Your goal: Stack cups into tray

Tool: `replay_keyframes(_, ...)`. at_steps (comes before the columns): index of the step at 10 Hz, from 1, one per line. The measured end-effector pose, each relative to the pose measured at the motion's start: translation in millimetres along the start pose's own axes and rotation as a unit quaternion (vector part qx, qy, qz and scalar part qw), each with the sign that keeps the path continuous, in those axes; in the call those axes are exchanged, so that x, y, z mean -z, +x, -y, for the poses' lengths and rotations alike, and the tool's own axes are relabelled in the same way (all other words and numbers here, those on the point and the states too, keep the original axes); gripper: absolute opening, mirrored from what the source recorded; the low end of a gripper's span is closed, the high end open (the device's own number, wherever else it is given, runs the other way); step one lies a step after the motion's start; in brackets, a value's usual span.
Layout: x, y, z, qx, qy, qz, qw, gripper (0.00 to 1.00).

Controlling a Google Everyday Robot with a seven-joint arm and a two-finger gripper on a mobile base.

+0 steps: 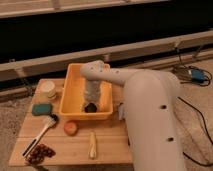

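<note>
The yellow-orange tray [70,97] stands at the back middle of the wooden table [107,147]. My white arm reaches from the right down into it. My gripper [90,106] is low inside the tray, near its front wall, as a dark shape close to the floor. A small orange cup [71,127] sits on the table just in front of the tray's left corner. A pale round cup or bowl [48,89] stands to the left of the tray. I cannot make out any cup inside the tray.
A green sponge [42,109] lies left of the tray. A white-handled brush [42,131] and a dark red cluster [39,153] lie at the front left. A pale stick-like item [92,145] lies at the front middle. My arm hides the table's right side.
</note>
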Motion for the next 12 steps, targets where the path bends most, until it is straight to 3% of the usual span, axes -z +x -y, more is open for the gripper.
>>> replay_keyframes(3, 0, 1, 1, 0.000, 0.002, -0.001, 1.0000, 0.80)
replay_keyframes(4, 8, 4, 6, -0.001, 0.007, 0.007, 0.9999, 0.80)
replay_keyframes(6, 29, 11, 11, -0.001, 0.010, 0.028, 0.9996, 0.80)
replay_keyframes(10, 107, 32, 10, 0.009, 0.006, 0.097, 0.9952, 0.80)
replay_keyframes(12, 116, 35, 11, 0.010, 0.005, 0.108, 0.9941, 0.80)
